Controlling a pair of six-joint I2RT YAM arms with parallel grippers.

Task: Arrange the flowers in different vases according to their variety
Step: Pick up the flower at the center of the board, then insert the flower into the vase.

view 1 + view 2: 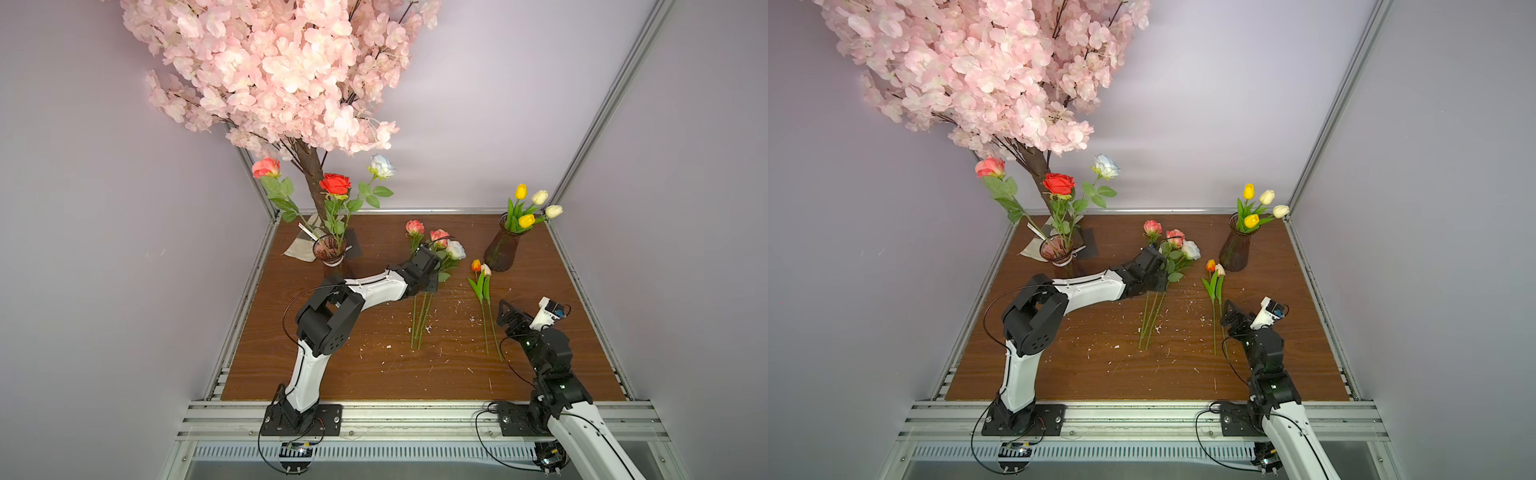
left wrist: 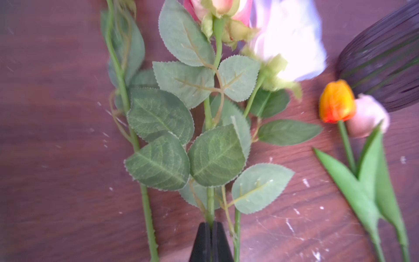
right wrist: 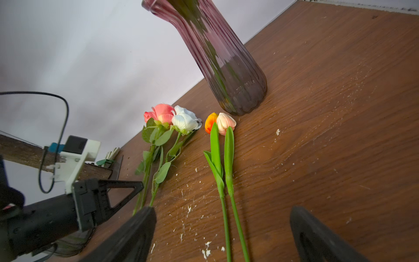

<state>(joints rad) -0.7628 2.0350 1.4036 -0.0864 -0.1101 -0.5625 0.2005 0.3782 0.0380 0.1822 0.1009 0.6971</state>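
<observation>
Yr left pincer (image 2: 209, 226) is clamped tight on the stem of the middle pink-coral rose (image 1: 439, 237), just below its leaves. That rose lies flat on the desk (image 1: 374, 365) with its long axis near-to-far, head twd the back wall, stem end twd the arm bases. A second pink rose (image 1: 414, 227) & a white rose (image 1: 456, 249) lie alongside, roughly parallel. Yr right pincer (image 3: 222, 212) gapes wide and holds nothing. The orange tulip (image 1: 476, 264) & pale pink tulip (image 1: 485, 270) lie just beside it, heads twd the right vase (image 1: 500, 251). The left vase (image 1: 329, 250) holds three roses.
</observation>
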